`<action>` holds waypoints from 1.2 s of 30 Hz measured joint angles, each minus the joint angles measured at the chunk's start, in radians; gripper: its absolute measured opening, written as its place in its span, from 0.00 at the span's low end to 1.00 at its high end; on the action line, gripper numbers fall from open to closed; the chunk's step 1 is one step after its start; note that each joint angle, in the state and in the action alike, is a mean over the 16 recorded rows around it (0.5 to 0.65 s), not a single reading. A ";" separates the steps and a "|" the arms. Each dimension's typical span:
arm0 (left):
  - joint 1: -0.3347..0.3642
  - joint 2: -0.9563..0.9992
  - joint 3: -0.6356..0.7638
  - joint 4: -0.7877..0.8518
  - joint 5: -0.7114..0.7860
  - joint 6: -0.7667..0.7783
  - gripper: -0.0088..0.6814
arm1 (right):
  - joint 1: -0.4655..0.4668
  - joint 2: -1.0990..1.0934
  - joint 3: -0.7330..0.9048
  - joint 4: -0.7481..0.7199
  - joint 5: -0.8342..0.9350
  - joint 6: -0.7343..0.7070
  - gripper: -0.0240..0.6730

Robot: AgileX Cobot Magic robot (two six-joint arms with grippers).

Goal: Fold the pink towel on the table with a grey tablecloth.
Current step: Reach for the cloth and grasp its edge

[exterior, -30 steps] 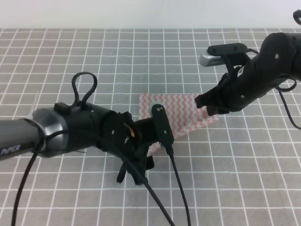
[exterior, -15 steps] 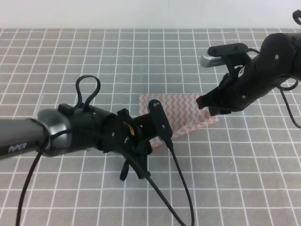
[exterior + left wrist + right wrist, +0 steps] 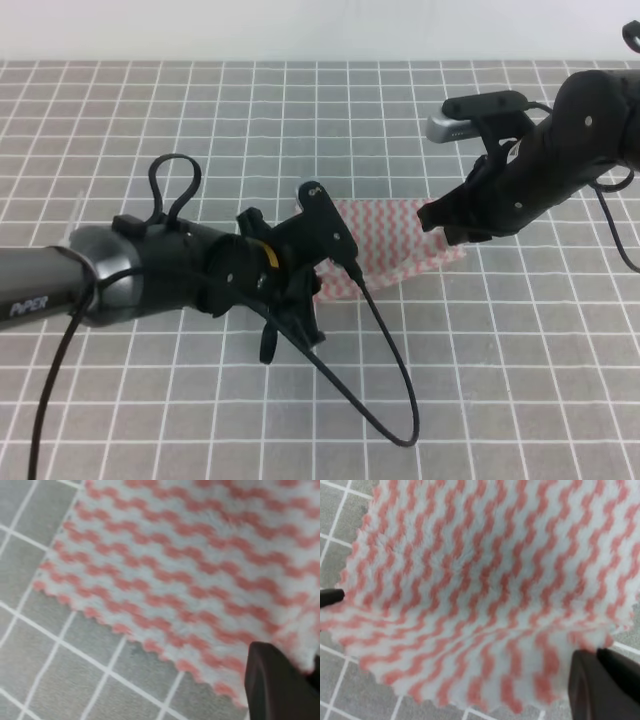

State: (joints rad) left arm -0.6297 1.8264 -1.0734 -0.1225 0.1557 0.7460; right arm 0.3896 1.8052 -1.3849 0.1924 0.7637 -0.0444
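Well, towel: the pink towel (image 3: 400,247) lies on the table with a grey tablecloth (image 3: 300,110), between both arms.
Left gripper (image 3: 280,682): jaws at the near edge; shut or not, I cannot tell.
Right gripper (image 3: 605,680): jaws seem pinched on a corner.
Tip: lift both corners together, slowly.

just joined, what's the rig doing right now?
Two-arm towel fold in progress. The pink towel lies on the grey gridded tablecloth. The left gripper is low over the towel's near-left edge; its wrist view shows one finger at the pinked border. The right gripper is at the near-right corner, and the cloth there looks lifted and rumpled. Neither camera shows clearly whether either gripper is closed on the cloth.
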 joint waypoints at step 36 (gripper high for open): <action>0.044 0.151 -0.236 -0.002 0.053 0.000 0.01 | -0.019 0.046 0.000 -0.046 -0.118 0.022 0.01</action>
State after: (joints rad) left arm -0.5854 1.9777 -1.3097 -0.1245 0.2091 0.7459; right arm 0.3706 1.8515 -1.3848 0.1460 0.6456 -0.0229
